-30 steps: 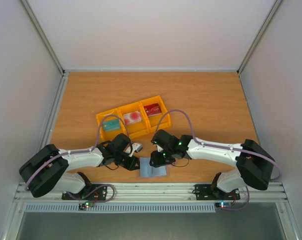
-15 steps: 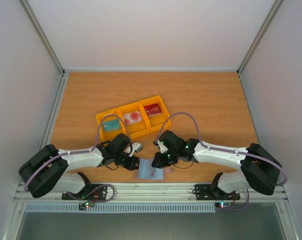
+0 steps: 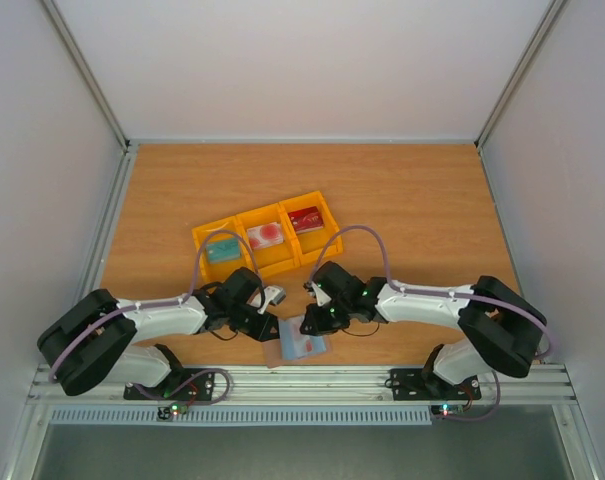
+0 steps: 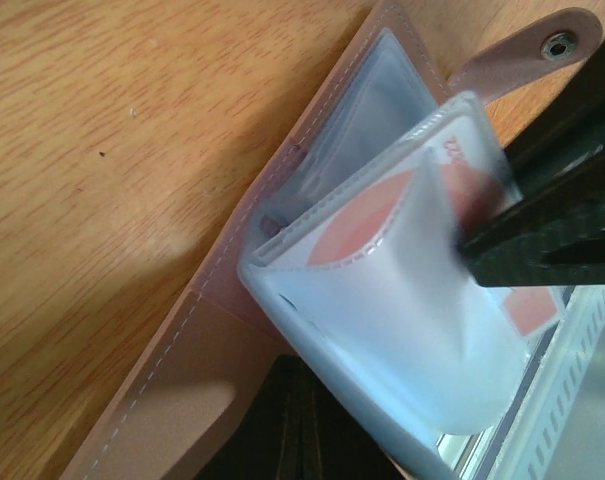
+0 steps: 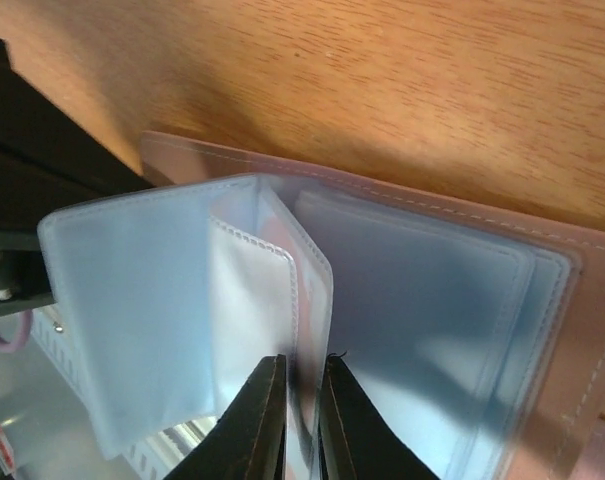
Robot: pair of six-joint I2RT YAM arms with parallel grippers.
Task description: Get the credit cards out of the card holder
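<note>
Card holder (image 3: 300,345) open flat — long axis roughly left-right, slightly tilted.

left arm (image 3: 162,318): low, reaching inward | left fingers (image 4: 282,432): closed | right arm (image 3: 422,298): low, reaching inward | right fingers (image 5: 250,425): pinched together

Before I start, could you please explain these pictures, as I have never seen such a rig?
Two robot arms stand at the near edge of a table. One picture looks down from above; the others come from a camera on each wrist. A yellow tray holds a teal card, a whitish-pink card and a dark red card. Nearer the arms lies an open card holder. The right fingers pinch one of its clear sleeves; the left fingers are shut at its brown cover. A reddish card sits inside a sleeve.
</note>
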